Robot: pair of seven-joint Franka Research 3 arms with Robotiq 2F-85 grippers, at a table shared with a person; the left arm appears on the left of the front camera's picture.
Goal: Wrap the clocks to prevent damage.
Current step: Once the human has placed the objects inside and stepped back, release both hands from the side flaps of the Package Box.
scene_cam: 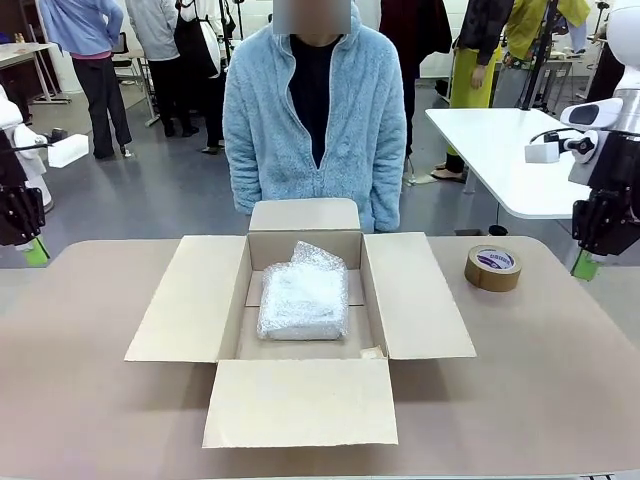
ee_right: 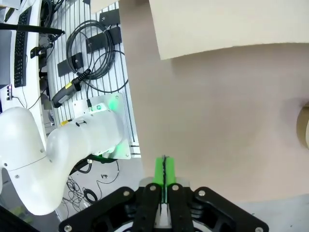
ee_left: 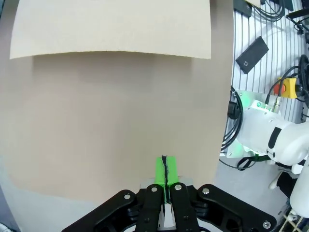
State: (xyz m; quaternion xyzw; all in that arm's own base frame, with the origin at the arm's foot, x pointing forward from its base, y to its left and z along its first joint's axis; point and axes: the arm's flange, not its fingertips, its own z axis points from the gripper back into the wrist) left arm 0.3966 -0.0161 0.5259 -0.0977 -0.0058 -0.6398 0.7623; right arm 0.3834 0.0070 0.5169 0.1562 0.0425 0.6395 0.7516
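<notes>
bubble-wrap bundle (scene_cam: 303, 298) lies in box (scene_cam: 190, 300), long axis toward the person (scene_cam: 260, 120).

tape roll (scene_cam: 492, 268) label print too blurred to read, no legible text

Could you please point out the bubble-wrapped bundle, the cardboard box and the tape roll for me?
bubble-wrap bundle (scene_cam: 303, 297), front view, middle of its top face.
cardboard box (scene_cam: 190, 300), front view, its opened left flap.
tape roll (scene_cam: 491, 280), front view, its near outer wall.
</notes>
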